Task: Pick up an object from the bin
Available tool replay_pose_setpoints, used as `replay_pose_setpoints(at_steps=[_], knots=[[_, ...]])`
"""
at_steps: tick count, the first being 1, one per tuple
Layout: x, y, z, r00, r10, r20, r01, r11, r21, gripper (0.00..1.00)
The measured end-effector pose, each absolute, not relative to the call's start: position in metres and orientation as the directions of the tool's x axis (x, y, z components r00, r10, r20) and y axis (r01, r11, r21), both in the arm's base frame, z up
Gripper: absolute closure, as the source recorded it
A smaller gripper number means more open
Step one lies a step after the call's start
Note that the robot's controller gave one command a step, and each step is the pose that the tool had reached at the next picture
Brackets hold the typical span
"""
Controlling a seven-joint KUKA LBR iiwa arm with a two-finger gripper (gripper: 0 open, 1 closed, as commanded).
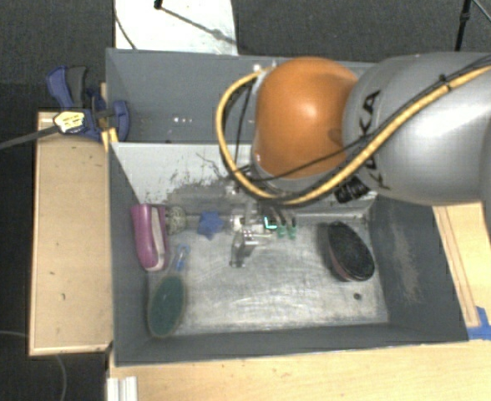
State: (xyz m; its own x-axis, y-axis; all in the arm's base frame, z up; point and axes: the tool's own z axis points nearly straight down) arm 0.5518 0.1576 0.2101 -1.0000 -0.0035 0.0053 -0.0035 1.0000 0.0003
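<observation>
We log the pincer [244, 246] low over the bin's [406, 261] middle, open or closed we cannot tell, the nearest thing a small blue piece [209, 224] just to its left, a black oval [348, 251] lying farther off to its right.

We see the gripper [244, 242] low in the grey bin [296, 301], 1 blue bit [209, 224] beside it, 1 pink thing [148, 236] at left, 1 black oval [348, 253] at right.
</observation>
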Motion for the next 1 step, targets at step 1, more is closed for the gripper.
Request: replay_pose_setpoints(at_steps=[1], knots=[[0.5882, 0.1359, 0.1165, -0.998, 0.062, 0.003, 0.062, 0.998, -0.001, 0.00]])
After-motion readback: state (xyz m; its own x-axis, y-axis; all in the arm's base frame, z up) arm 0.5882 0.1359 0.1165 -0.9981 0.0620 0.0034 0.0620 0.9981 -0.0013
